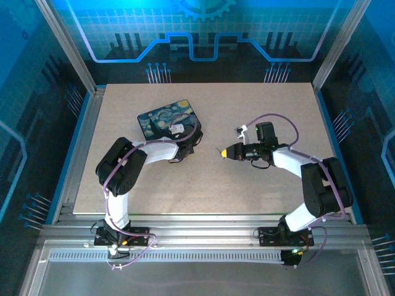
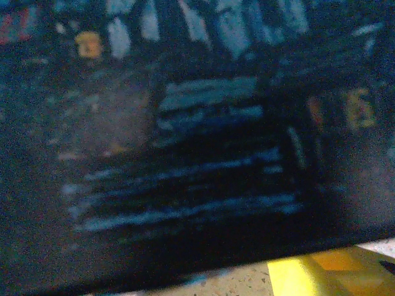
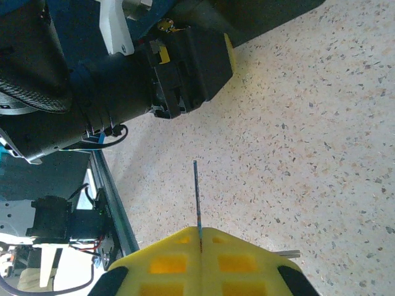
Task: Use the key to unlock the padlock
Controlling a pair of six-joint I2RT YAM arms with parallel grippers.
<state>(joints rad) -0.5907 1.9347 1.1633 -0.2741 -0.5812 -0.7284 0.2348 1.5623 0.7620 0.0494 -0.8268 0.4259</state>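
Right gripper (image 3: 200, 243): yellow fingertips pressed together, clamped on the key (image 3: 196, 191); low over the middle of the table (image 1: 265, 191), aimed toward the left edge.
Key, look: thin and silvery-grey, seen edge-on as one narrow straight blade; very small beside the fingers that hold it.
Key, grip: base pinched in the seam between the two fingertips, blade sticking straight out past them over the speckled surface.
Key, place: near the table's middle, between the two grippers, tip pointing at the left gripper (image 1: 190, 137) but apart from it.
Left gripper: at the near right corner of the box (image 1: 163, 120), pointing toward the far edge; open, but impossible to tell how far or whether it is moving. Wrist view dark and blurred, one yellow finger (image 2: 296, 277) at its lower border.
Box: black, with a blue and yellow swirl-painted lid; left of centre, toward the far edge.
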